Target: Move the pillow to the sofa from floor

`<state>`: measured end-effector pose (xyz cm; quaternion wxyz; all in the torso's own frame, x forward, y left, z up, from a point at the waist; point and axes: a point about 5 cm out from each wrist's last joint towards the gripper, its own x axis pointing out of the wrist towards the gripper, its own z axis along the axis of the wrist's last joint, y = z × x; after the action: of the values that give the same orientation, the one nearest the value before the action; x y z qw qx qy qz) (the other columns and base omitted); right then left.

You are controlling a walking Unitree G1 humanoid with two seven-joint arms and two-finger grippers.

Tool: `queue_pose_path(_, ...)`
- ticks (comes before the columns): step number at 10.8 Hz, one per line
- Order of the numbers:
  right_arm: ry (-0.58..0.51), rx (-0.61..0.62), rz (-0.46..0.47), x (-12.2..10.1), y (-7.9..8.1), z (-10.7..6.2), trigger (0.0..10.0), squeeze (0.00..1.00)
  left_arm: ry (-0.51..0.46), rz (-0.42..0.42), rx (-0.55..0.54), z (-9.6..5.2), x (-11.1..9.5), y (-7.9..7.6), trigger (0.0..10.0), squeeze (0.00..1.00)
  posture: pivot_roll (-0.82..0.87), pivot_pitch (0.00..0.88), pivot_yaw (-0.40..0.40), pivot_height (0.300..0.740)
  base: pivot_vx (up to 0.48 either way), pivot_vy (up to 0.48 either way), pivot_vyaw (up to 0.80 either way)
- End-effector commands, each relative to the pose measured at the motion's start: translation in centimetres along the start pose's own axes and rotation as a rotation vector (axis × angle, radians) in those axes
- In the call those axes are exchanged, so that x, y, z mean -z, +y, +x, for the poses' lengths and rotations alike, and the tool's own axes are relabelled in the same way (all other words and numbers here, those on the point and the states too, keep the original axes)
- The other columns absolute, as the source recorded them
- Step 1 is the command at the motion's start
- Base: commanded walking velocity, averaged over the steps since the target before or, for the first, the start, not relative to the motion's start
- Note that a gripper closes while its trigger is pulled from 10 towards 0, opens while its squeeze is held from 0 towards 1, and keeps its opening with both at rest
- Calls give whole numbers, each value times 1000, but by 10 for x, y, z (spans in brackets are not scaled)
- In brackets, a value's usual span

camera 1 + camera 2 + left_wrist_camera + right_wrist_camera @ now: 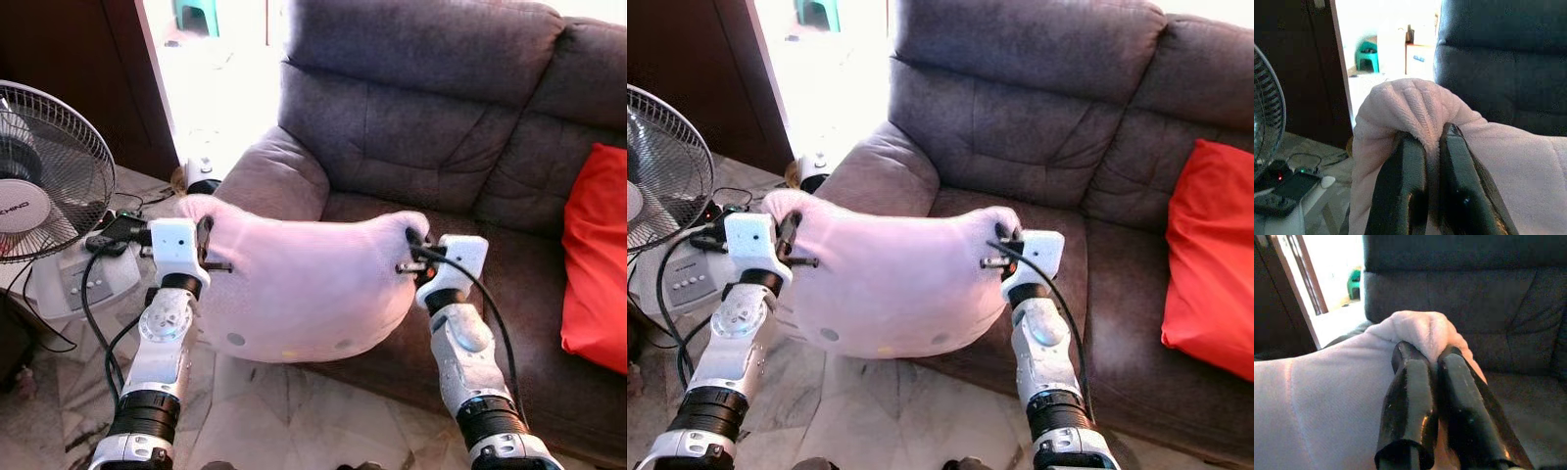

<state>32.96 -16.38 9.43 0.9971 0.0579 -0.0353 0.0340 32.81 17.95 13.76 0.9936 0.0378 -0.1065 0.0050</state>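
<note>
The pillow (pixel 294 294) is pale pink and hangs in the air between the two arms, in front of the sofa (pixel 421 127) and above the floor (pixel 284 411). Each arm holds one upper corner. The left pincer (pixel 1432 147) is closed tight on a bunch of the fabric at its corner, and the right pincer (pixel 1432 364) is closed in the same way on the other corner. Because it is held only at the two top corners, the pillow sags in the middle and its lower edge hangs near the front of the seat.

Holding both corners keeps the soft pillow spread wide and stops it from swinging. The seat behind the pillow is free, and a red cushion (pixel 596 259) lies well apart at the right end. A fan (pixel 44 181) stands beside the left arm. I think the lift is done, and the pillow must now go forward over the seat before the pincers open.
</note>
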Motion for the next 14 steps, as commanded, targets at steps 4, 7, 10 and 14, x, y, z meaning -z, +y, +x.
queue_pose_path(4,-72,127,22,-13,-19,-6,10000,0,-87,18,30,2,-22,-2,10000,0,98,0,-73,740,0,0,0)
queue_pose_path(7,-70,121,31,-15,-16,-6,10000,0,-67,28,47,2,-23,-3,10000,0,99,0,-71,740,0,0,0)
queue_pose_path(10,-86,106,55,-25,-14,2,10000,0,-65,30,22,6,-26,0,10000,0,102,15,-84,740,0,0,-485)
queue_pose_path(14,-100,92,52,-28,-8,5,10000,0,-59,37,8,8,-27,4,10000,0,106,37,-87,740,0,0,-145)
